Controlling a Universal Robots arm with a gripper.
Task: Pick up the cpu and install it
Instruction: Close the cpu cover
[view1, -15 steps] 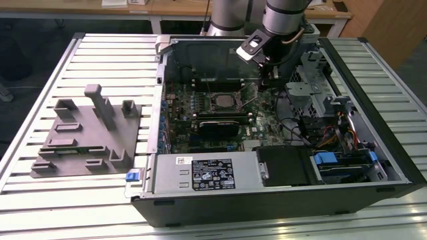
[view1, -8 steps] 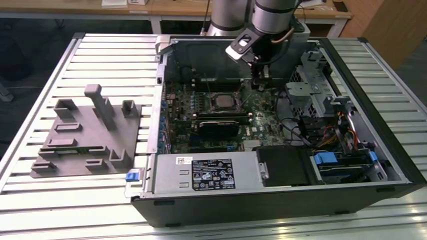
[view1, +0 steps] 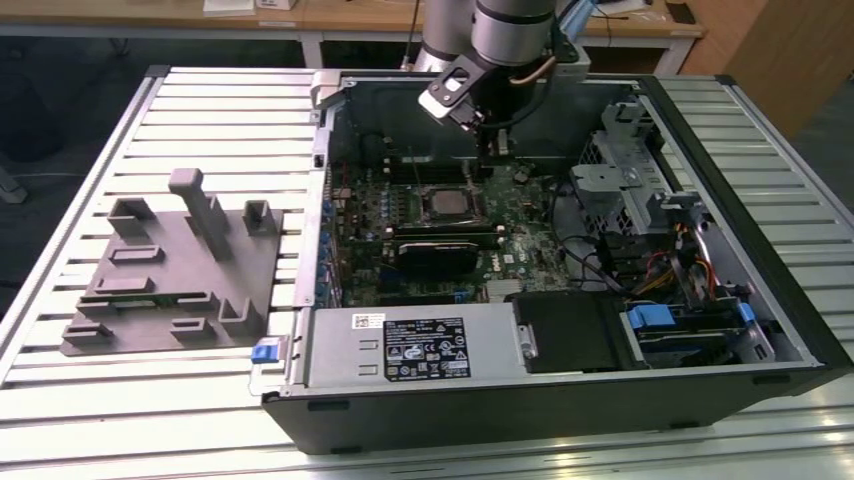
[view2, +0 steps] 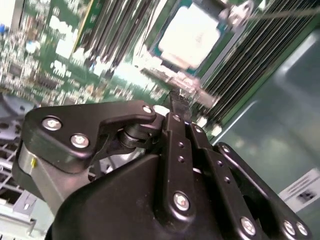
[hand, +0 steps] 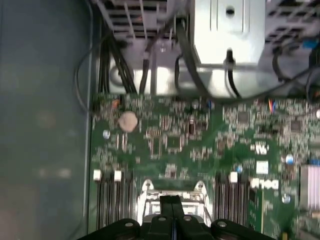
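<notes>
The cpu (view1: 447, 205) lies flat in the motherboard socket inside the open computer case, its silvery top facing up. In the second wrist view the cpu (view2: 192, 34) sits inside the socket's metal frame. My gripper (view1: 497, 150) hangs above the board just behind the socket, a little toward the exterior view's right. Its black fingers (view2: 176, 107) are pressed together with nothing between them, and they are apart from the chip. In the first wrist view the gripper (hand: 170, 201) covers part of the socket frame (hand: 147, 189).
The case wall (view1: 320, 190) and a drive cage (view1: 627, 170) flank the board. A power supply (view1: 414, 345) fills the case's front. Grey fixture blocks (view1: 174, 270) stand on the slatted table at the exterior view's left. Cables (hand: 187, 60) run by the board's edge.
</notes>
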